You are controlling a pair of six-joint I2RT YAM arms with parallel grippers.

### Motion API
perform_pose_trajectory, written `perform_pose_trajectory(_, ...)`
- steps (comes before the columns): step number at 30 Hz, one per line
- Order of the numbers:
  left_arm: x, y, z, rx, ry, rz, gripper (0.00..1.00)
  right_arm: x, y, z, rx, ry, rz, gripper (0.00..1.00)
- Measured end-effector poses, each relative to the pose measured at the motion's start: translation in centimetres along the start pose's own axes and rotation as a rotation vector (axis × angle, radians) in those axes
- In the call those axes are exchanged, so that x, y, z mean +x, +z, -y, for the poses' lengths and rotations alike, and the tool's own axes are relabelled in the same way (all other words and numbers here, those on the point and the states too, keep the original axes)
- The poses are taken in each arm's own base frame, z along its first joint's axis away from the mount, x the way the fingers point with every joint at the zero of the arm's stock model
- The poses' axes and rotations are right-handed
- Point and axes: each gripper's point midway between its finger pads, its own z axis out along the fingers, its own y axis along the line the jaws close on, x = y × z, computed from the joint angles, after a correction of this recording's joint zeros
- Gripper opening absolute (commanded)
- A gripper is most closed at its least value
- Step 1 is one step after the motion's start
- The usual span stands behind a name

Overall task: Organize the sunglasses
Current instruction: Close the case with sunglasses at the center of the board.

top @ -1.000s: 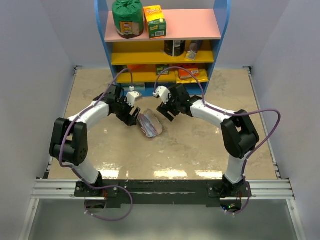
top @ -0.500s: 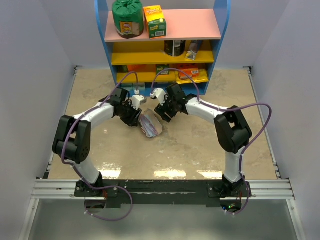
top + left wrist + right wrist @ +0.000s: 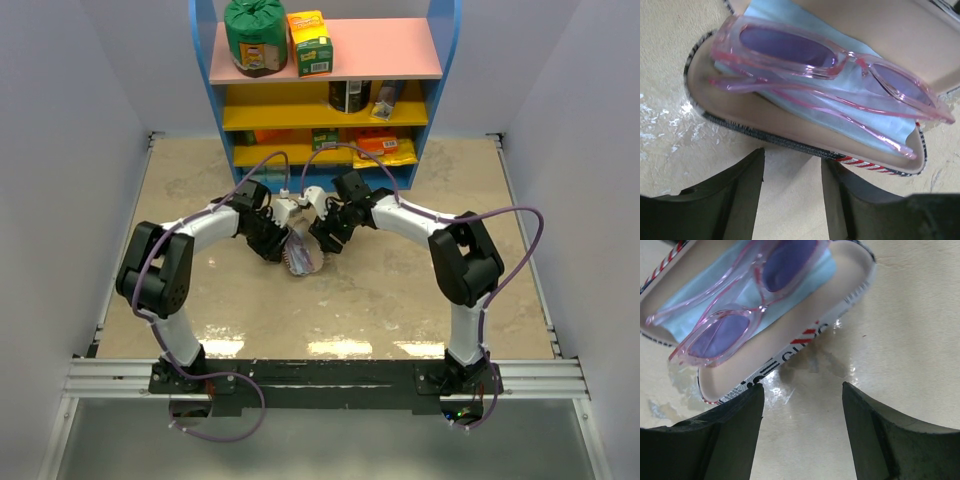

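The sunglasses (image 3: 785, 45), pink frame with purple lenses and arms folded, lie on a light blue cloth (image 3: 762, 12) inside an open case (image 3: 730, 107) with beige lining and a flag-print rim. The right wrist view shows the same sunglasses (image 3: 720, 335) in that case (image 3: 840, 285). In the top view the case (image 3: 303, 257) lies mid-table between both arms. My left gripper (image 3: 792, 160) is open at the case's near rim, only table between its fingers. My right gripper (image 3: 802, 387) is open too, and its left fingertip (image 3: 752, 392) is at the rim.
A shelf unit (image 3: 380, 50) with blue sides, a pink top and yellow shelves stands at the back. On top are a green pack (image 3: 255, 35) and a yellow-green carton (image 3: 310, 42). Grey walls close in both sides of the table.
Both grippers have moved inward, from either side, up to the case. Their jaws stand narrower than a second ago. The case looks narrower from above.
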Motion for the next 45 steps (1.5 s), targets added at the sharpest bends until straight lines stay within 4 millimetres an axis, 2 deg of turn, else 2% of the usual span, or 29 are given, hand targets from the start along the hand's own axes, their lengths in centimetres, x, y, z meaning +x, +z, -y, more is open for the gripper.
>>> perform_pose_trajectory(10,-1.0,0.1,-0.4,-0.019,0.028,-0.008,0.56,0.6,0.0,-2.0,-0.105,-0.04,-0.006,0.68)
perform_pose_trajectory(35,-1.2,0.8,0.9,-0.025,0.083,-0.032,0.57,0.2,-0.5,-4.5,-0.229,0.046,0.024,0.7)
perform_pose_trajectory(45,-1.5,1.0,1.6,-0.017,0.105,-0.033,0.56,0.3,-0.8,-4.8,-0.23,0.077,0.027,0.7)
